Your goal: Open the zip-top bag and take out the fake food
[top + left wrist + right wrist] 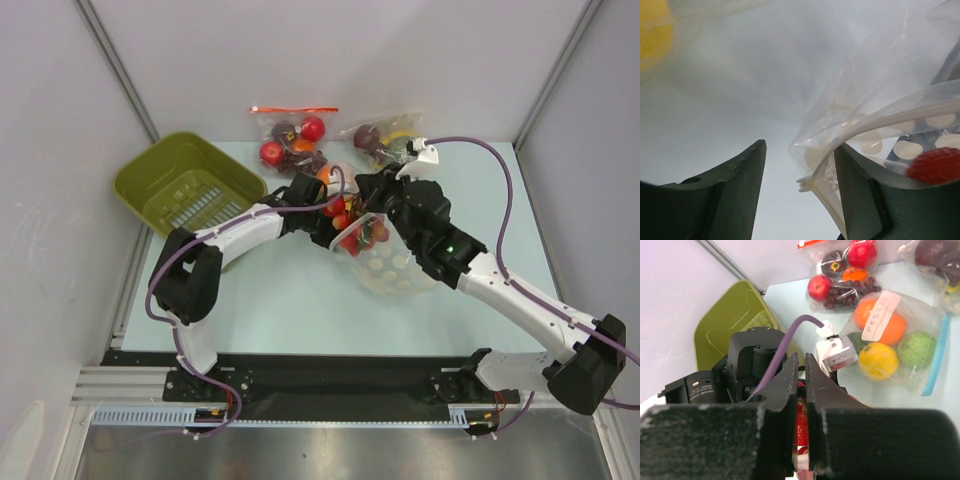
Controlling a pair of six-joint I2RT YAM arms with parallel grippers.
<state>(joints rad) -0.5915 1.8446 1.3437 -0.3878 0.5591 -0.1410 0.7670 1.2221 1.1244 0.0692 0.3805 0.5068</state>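
Right gripper (801, 357): found pressed almost together, pinching what looked like a thin fold of the zip-top bag (392, 268) near its mouth; glimpsed red through the slit between the fingers. Found the left gripper (800, 150) spread wide and clamping nothing, yet with the bag's zip lip inside the gap, close against one finger. Located the bag well apart from the olive-green basket (190, 185), on the side of it toward the right arm. Saw its mouth lifted and turned back toward the basket, its spotted belly seemingly resting on the table (300, 300). Spotted the fake food (352, 228) bunched at that mouth, on the end of the bag nearest the basket. Judged the film light, limp, crinkly and slick, likely to fold away or slide out of a shallow bite. Judged the zip strip the stiffest part and so the best place to take hold, on the lip opposite the right gripper's pinch and deep enough to catch the ridge. Judged the pieces small, glossy, hard and light, apt to roll or squirt out from between the pads. Thought them better gripped across the broadest part, or tipped out toward the basket. Could not tell whether the mouth stood fully unzipped.
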